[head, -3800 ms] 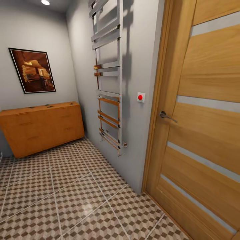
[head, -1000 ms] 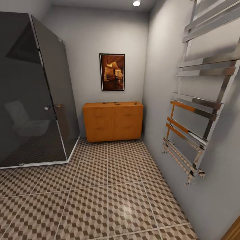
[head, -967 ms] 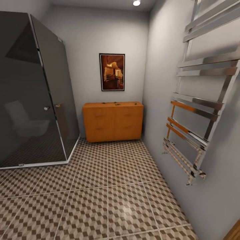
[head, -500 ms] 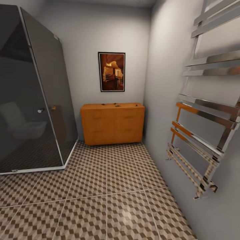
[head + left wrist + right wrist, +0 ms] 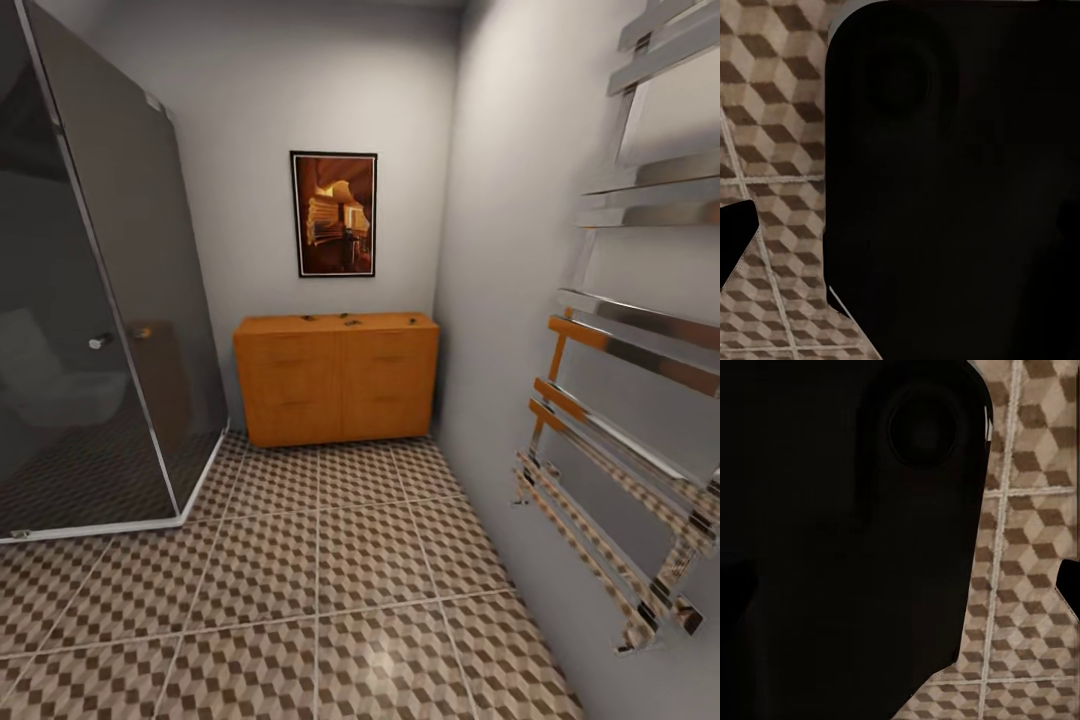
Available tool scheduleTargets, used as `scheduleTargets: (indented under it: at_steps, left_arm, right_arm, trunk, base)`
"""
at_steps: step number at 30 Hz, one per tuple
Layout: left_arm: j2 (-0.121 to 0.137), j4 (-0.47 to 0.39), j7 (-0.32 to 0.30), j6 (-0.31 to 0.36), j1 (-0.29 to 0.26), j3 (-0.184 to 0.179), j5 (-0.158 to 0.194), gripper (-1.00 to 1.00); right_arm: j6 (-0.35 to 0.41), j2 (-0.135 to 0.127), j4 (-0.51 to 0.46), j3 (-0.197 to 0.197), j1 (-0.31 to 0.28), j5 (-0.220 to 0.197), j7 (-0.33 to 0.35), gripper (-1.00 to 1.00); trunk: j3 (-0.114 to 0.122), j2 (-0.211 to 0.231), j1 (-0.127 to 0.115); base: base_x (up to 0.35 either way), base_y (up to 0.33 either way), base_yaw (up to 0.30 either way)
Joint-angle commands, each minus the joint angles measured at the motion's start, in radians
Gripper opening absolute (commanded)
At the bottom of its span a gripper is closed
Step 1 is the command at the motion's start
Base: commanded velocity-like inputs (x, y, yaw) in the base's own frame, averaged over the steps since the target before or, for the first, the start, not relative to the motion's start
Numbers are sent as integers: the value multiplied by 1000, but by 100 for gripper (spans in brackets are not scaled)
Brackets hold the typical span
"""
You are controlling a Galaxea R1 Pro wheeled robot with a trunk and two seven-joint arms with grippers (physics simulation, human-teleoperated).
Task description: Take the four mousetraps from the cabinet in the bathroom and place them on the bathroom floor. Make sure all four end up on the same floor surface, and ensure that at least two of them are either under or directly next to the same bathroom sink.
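— Seeing the grippers? — Only dark bulk close to each wrist camera over the floor point(image 5: 765, 112); apart or together, can't tell.
— Traps? — Small dark mousetraps point(image 5: 349, 320) lie on the cabinet point(image 5: 336, 385) — picture point(image 5: 334, 213) above it, shower point(image 5: 100, 330) left of it, rail point(image 5: 630, 420) right.

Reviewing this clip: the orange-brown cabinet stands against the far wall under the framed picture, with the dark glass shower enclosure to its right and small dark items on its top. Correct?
One detail is off. In the head view the dark glass shower enclosure is to the left of the cabinet, not its right. The rest holds: the cabinet stands against the far wall under the framed picture, with small dark items on its top.
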Motion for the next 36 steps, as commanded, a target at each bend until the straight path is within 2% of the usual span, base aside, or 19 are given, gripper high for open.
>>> scheduleTargets:
  at_steps: [1, 16, 36]
  left_arm:
    - [0, -2, 0, 0, 0, 1, 6, 100]
    - [0, -2, 0, 0, 0, 1, 6, 100]
    - [0, -2, 0, 0, 0, 1, 6, 100]
  right_arm:
    - [-2, 0, -1, 0, 0, 6, 0, 100]
    - [-3, -1, -1, 2, 0, 6, 0, 100]
    - [-4, -1, -1, 1, 0, 6, -1, 100]
  trunk:
    - [-1, 0, 1]
    - [-1, 0, 1]
    - [-1, 0, 1]
  base:
    - [323, 0, 0]
    - [323, 0, 161]
    - [323, 0, 13]
